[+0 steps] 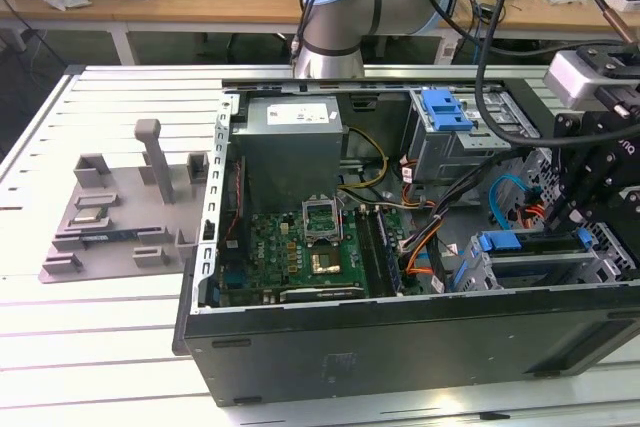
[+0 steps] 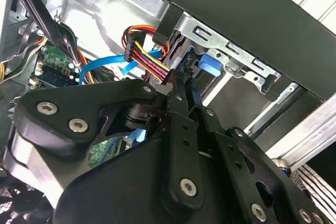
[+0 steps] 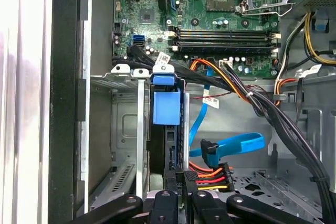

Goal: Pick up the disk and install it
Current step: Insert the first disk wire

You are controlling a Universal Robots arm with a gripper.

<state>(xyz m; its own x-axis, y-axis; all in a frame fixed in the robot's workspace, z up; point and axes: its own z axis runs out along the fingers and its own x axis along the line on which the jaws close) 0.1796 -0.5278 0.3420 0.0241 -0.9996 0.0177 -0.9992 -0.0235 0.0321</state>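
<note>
While the gripper (image 3: pixel 178 182) reaches down into the open computer case (image 1: pixel 400 337) at its front corner on the exterior view's right, its fingers (image 2: pixel 181 98) stand close together, clamped on the rear edge of the disk (image 3: pixel 169 145). The disk stands on edge in the drive cage (image 3: pixel 126 77) beside the case's front wall, its blue carrier frame (image 3: pixel 166 107) showing between the cage rails. It looks mostly seated, so the step in hand is judged to be the last of the insertion. Doing it well calls for a push straight along the rails, with the disk square to the slot so the frame does not bind. The orange and red power cable (image 3: pixel 210 174) and the blue data cable (image 3: pixel 236 142) lie just beside the fingers and should stay clear of the slot.
</note>
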